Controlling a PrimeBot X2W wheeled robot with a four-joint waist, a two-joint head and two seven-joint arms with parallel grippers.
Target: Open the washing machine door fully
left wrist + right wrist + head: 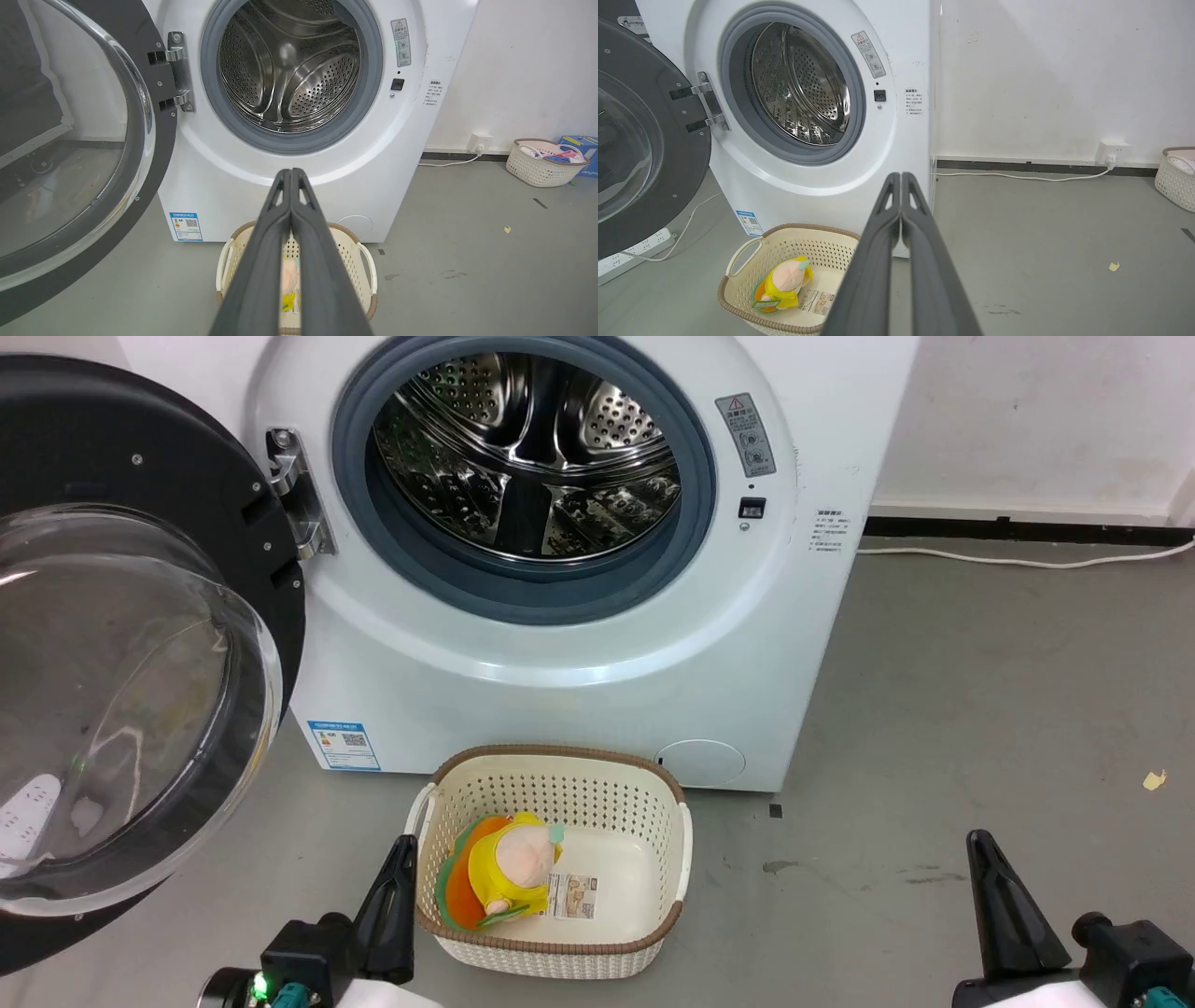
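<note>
Your left gripper (290,171) sits low at the near left. Its two dark fingers are pressed together with nothing between them and point at the front of the washing machine (560,709), just beside the left rim of the cream laundry basket (560,753). Your right gripper (900,175) is low at the near right over bare grey floor, well apart from the machine, with its fingers also together and empty.

The washing machine door (121,663) stands open on the left, hanging from the metal hinge (297,490) at the left of the grey gasket (523,602). Its bulging glass window faces you. Neither gripper touches it. The steel drum (532,457) lies open to view.

The left edge of the head view cuts off the door's far side, so you cannot see its whole black rim. In the left wrist view your own fingers cover the middle of the basket and nearly all of the yellow plush toy (509,873) lying in it. Through the glass a pale power strip (626,254) shows, bent by the curve. The print on the blue label (344,745) is too small to read.
</note>
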